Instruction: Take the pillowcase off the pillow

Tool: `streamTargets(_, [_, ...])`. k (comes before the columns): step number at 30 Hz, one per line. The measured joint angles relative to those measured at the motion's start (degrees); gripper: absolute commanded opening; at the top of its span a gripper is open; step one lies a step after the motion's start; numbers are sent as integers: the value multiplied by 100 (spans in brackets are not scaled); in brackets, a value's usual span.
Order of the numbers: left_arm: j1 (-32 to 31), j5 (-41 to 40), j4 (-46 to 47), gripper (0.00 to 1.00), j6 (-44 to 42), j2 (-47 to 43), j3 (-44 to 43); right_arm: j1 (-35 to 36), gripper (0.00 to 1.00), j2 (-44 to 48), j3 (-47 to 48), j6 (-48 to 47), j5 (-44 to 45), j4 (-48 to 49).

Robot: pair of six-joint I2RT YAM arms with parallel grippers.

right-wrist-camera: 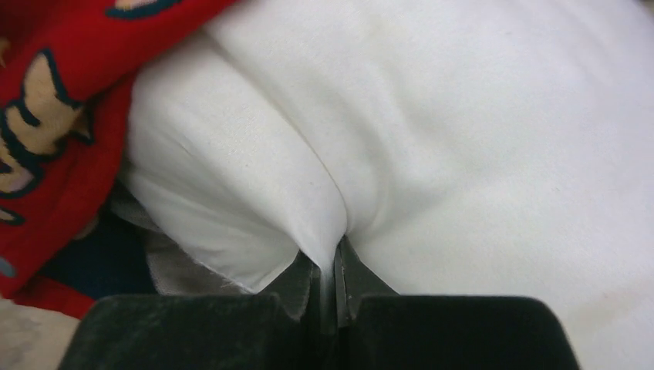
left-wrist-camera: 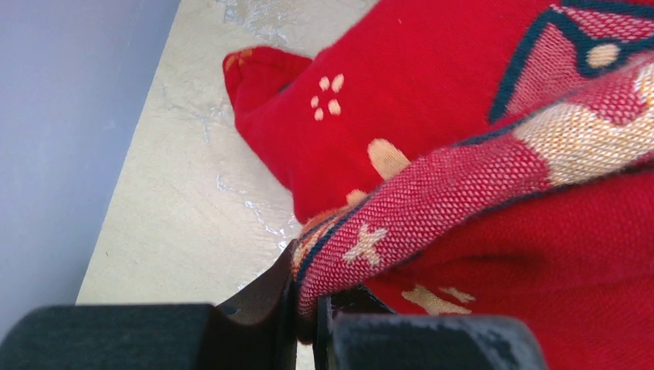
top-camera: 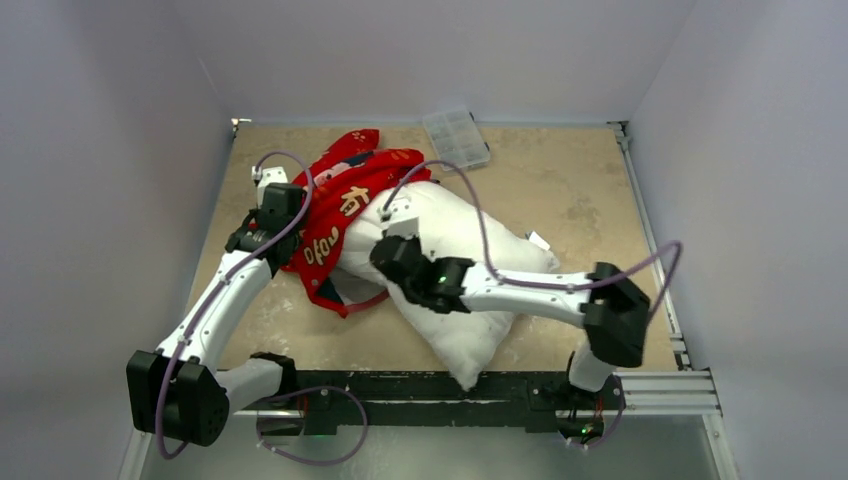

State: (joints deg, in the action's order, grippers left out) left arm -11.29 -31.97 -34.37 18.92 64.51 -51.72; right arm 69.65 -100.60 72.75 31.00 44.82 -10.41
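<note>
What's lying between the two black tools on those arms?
The bunched bright red printed pillowcase, seen from the top camera. The left tool pinches its edge; the right tool pinches the plump white pillow.

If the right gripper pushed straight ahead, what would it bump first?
Probably just more of the plump white pillow: the right gripper is shut on a fold of it, and white cloth fills the way ahead. The bright red printed pillowcase lies aside.

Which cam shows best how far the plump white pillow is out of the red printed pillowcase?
Top external: the plump white pillow shows almost whole, bare except its far-left end inside the red printed pillowcase. Right wrist: just a white fold pinched in the right gripper. Left wrist: only red fabric, no pillow.
</note>
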Motion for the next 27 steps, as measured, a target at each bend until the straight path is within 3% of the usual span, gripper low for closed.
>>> streamTargets(8, [-109,-203,-13,0,354,72,-55,-1095,0,2601,-964,-321,-1082,396])
streamTargets(15, [-90,-262,-44,2,605,85,-98,-1314,0,3547,-1574,-455,-2006,483])
streamTargets(17, [-28,-334,-98,12,627,105,-111,-1316,0,3585,-1674,-463,-2258,498])
streamTargets(23, [197,-81,-177,69,442,-90,-120,-1451,0,3738,-1980,-719,-3047,660])
streamTargets(24, [249,120,-175,75,404,-278,-122,-1486,0,3733,-1982,-758,-3128,678])
streamTargets(27, [374,616,-203,77,332,-564,-232,-1567,0,3703,-2031,-885,-3460,831])
